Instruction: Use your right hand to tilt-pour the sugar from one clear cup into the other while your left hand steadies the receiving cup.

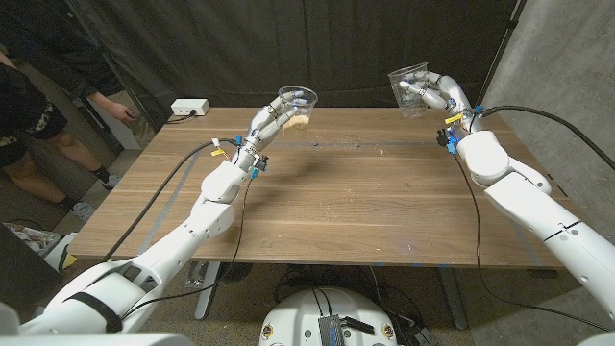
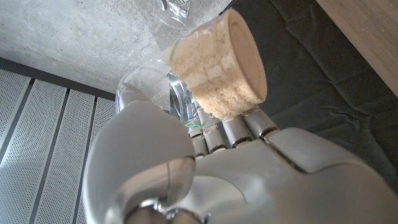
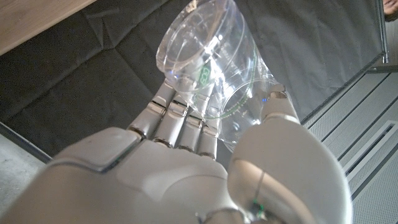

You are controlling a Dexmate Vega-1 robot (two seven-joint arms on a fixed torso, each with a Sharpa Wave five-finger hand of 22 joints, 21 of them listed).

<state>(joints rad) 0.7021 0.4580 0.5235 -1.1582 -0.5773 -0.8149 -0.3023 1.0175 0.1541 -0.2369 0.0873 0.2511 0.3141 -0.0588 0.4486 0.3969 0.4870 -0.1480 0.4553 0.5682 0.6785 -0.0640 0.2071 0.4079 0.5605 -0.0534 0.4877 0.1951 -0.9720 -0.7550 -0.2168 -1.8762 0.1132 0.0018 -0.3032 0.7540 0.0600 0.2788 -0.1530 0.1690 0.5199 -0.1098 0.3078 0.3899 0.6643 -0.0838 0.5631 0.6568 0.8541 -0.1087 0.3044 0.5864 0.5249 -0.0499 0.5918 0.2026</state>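
Holding the sugar-filled cup [image 1: 296,106] aloft over the bench's [image 1: 317,202] far edge, the left robot hand [image 1: 274,123] wraps its fingers round it, rim tipped slightly. The sugar [image 2: 217,74] sits packed in the bottom. Well apart, the right robot hand [image 1: 437,94] clasps the empty cup [image 1: 410,85], also raised and tilted, so sugar seems already transferred. A person [image 1: 38,86] stands by.
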